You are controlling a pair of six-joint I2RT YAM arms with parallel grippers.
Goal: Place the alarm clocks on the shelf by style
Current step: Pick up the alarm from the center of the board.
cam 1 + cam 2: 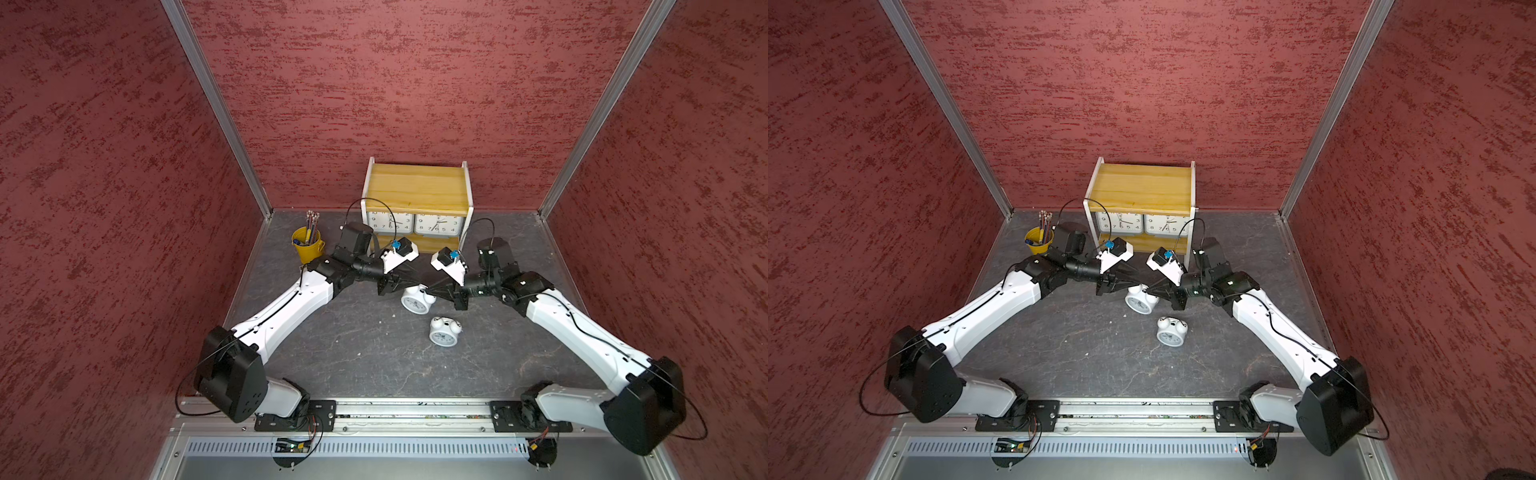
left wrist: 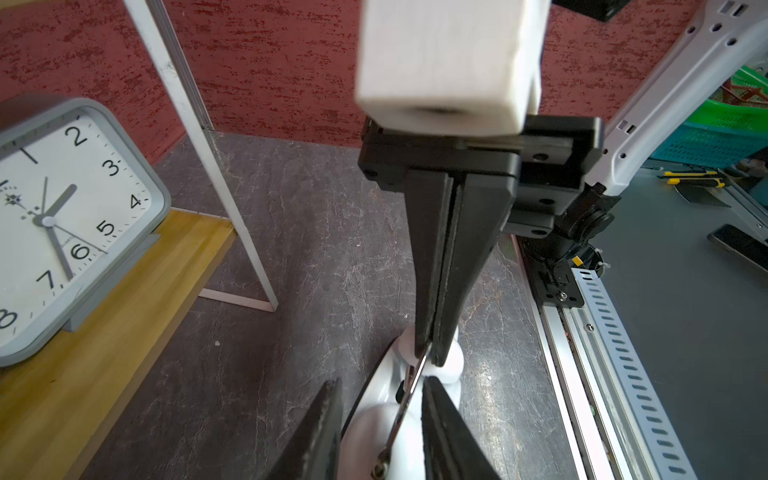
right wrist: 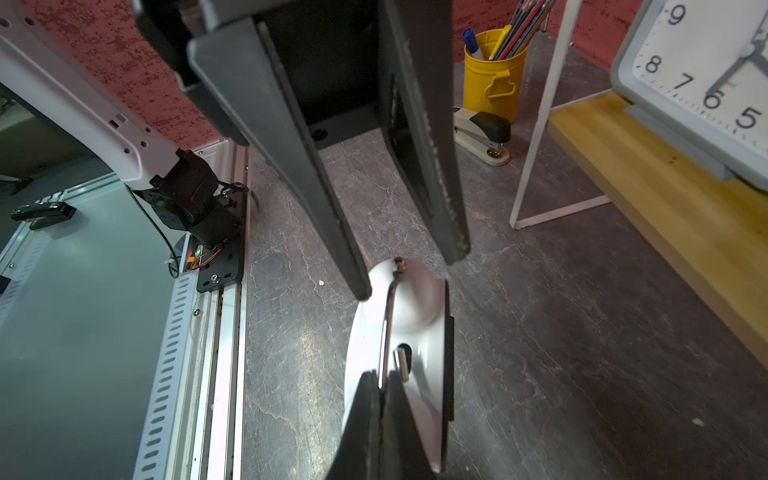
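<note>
My right gripper is pinching the thin metal handle of a white twin-bell clock, jaws pressing tight on it. My left gripper is straddling that same clock, jaws standing partly apart and gripping nothing. It's all happening just before the shelf, where two grey clocks are standing side by side on the lower board. The other twin-bell clock is standing on the table.

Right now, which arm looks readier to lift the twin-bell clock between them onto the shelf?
Right. The right gripper is shut on the wire handle of the twin-bell clock; the left gripper only straddles it, jaws apart.
</note>
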